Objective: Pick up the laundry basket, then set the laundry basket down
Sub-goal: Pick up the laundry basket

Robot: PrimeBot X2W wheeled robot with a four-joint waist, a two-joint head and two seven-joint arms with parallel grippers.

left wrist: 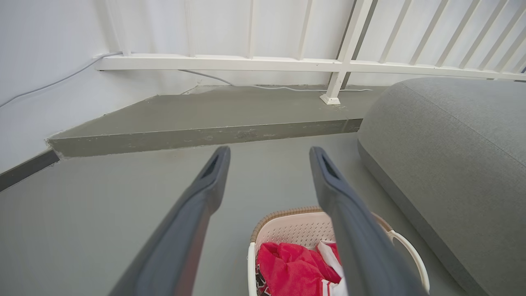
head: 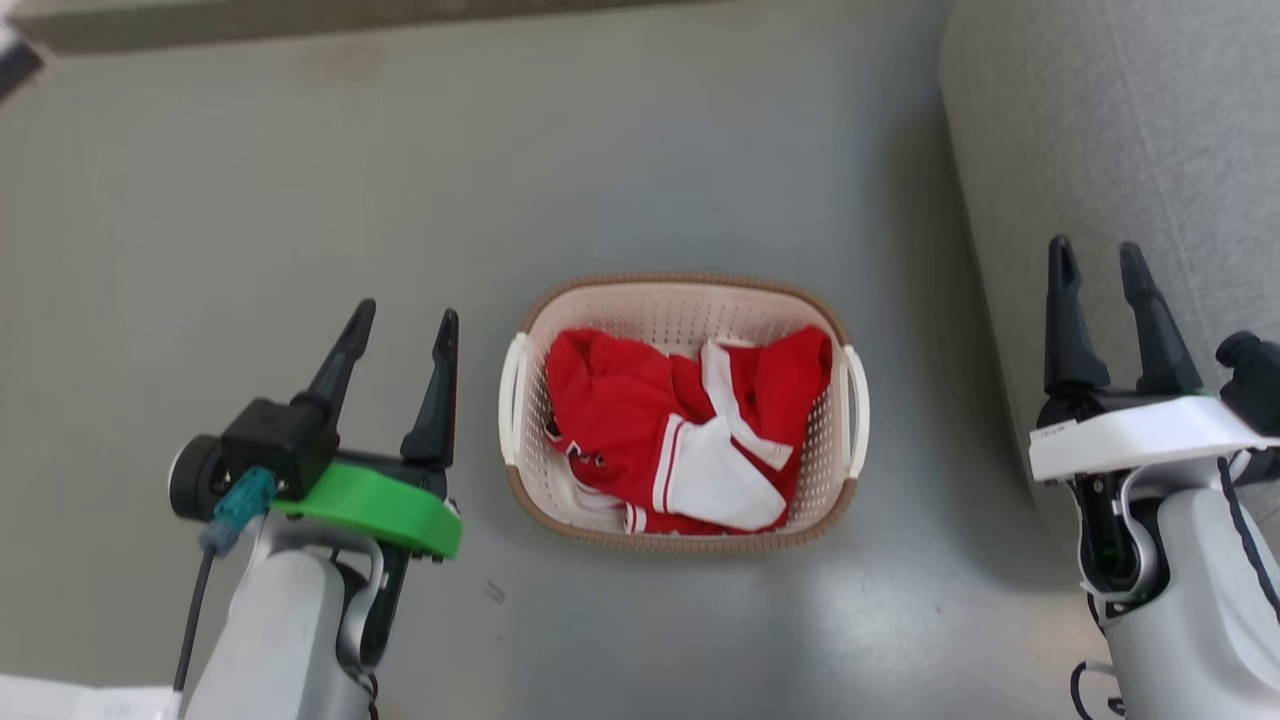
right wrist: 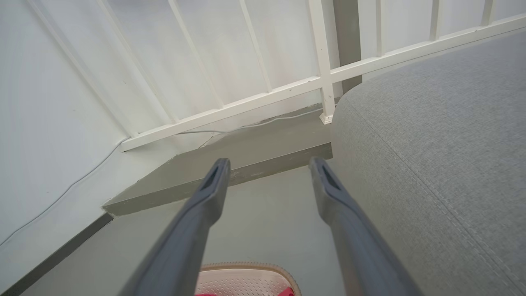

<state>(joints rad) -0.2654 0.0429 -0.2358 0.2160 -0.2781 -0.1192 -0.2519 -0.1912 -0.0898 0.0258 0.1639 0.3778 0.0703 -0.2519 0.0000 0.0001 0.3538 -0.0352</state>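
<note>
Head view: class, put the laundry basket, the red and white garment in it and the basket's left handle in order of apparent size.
1. laundry basket, largest.
2. red and white garment, fitting inside it.
3. left handle, a thin white loop, smallest.
All lie at a similar distance, so the order holds.

I see grey floor, smooth, pale glare patch near my end. Low grey step at far side, front edge scuffed. White railing stands on step. White wall at left, thin cable along it, dark skirting below. Grey fabric sofa at right, edge rounded.
</note>
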